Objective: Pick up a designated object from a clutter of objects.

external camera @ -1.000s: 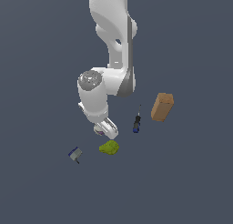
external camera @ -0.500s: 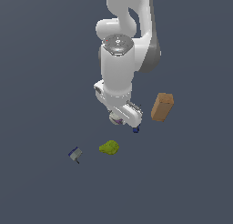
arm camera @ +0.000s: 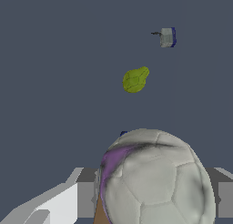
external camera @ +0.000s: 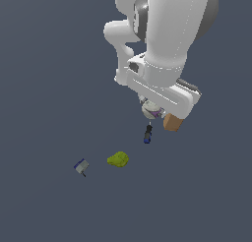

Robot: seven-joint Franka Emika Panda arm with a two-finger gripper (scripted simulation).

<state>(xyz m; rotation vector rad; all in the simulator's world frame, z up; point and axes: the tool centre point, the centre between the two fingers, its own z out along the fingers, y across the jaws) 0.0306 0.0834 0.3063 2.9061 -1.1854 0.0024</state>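
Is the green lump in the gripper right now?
No, the green lump lies apart on the floor; the gripper holds the white ball.

The white arm (external camera: 162, 34) filled the upper part of the exterior view, and its gripper (external camera: 153, 109) was closed around the off-white ball (external camera: 151, 109) with purple marks, held above the grey floor (external camera: 44, 88). Just below the ball lay the dark blue-handled screwdriver (external camera: 147, 134), with the tan-brown box (external camera: 172, 122) partly hidden behind the gripper toward the exterior view's right. Farther toward the exterior view's left sat the lime-green lump (external camera: 118, 159) and, beyond it, the small grey-blue block (external camera: 81, 166).
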